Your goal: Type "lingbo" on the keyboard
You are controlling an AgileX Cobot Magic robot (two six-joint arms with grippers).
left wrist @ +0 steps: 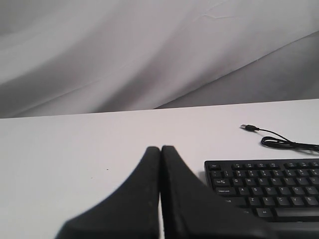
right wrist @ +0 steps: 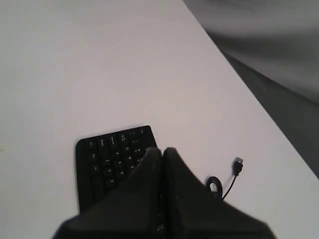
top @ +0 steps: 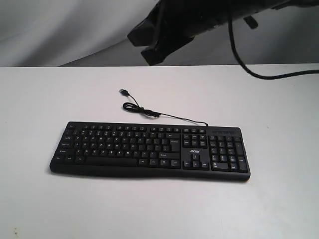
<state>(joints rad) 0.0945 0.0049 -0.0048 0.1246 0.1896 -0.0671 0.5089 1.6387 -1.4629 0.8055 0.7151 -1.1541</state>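
The black keyboard (top: 149, 149) lies flat across the middle of the white table, number pad on the right. Its thin cable loops behind it to a loose USB plug (top: 123, 92). My left gripper (left wrist: 160, 148) is shut and empty, well above bare table beside the keyboard's (left wrist: 269, 186) Esc end; it is out of the exterior view. My right gripper (right wrist: 162, 149) is shut with nothing in it, high above the keyboard (right wrist: 107, 154), hiding part of it. A blurred black arm part (top: 169, 30), apparently the right arm, hangs at the top of the exterior view.
The white table (top: 50, 99) runs wide on all sides of the keyboard, with its back edge against a grey cloth backdrop (top: 50, 30). A black arm cable (top: 249, 69) dangles at the upper right. The coiled keyboard cable (right wrist: 215, 185) and plug (right wrist: 239, 163) lie behind the keyboard.
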